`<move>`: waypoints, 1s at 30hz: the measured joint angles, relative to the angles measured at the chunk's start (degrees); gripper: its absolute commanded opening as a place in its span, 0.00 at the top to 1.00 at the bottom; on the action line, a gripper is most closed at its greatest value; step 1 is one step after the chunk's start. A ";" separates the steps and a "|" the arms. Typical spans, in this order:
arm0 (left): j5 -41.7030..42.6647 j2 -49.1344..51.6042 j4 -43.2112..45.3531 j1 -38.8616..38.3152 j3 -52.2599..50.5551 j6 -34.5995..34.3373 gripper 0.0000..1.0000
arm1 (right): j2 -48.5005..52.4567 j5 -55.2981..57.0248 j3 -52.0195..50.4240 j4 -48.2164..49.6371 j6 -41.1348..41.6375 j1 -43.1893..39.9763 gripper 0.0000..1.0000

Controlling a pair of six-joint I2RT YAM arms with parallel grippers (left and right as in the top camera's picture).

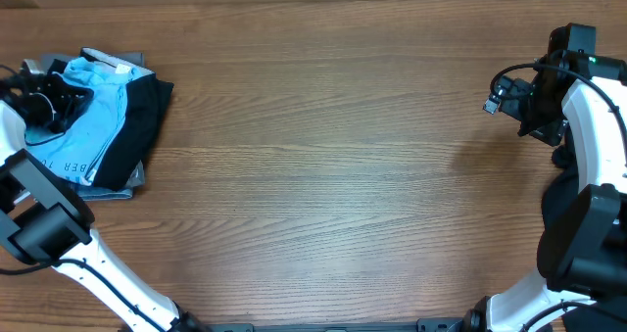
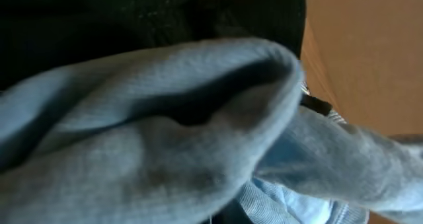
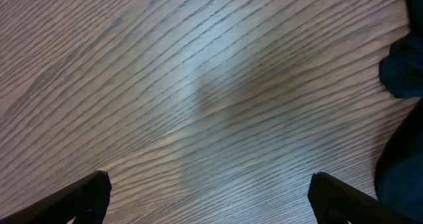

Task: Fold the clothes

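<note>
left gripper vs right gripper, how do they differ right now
The left gripper is shut; the right gripper stands wide open. The left gripper is down at the light blue T-shirt at the left end of the table; the right gripper hangs over bare wood at the right end. Cloth fills the left gripper's wrist view; the right gripper's shows mostly wood. Both are black.

Blurred cloth [image 2: 165,151] fills your left wrist view, hiding the left gripper's [image 1: 49,105] fingers. The right gripper's [image 3: 208,201] fingertips [image 3: 86,196] run off the bottom edge.
</note>
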 measured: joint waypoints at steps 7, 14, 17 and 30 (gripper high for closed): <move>4.33 -2.54 -1.64 0.24 2.93 -1.14 0.96 | 0.00 -0.02 0.00 -0.02 -0.02 0.00 0.00; 5.11 -18.73 -1.64 -1.84 6.91 -4.61 0.74 | 0.00 0.00 0.00 -0.04 -0.02 0.00 0.00; 6.01 -27.74 -2.05 -5.70 8.92 -5.38 0.00 | 0.00 0.00 0.00 -0.02 0.00 0.00 0.00; 6.82 -27.56 -3.78 -14.62 8.66 -5.77 0.00 | 0.00 0.00 0.00 -0.04 -0.02 0.00 0.00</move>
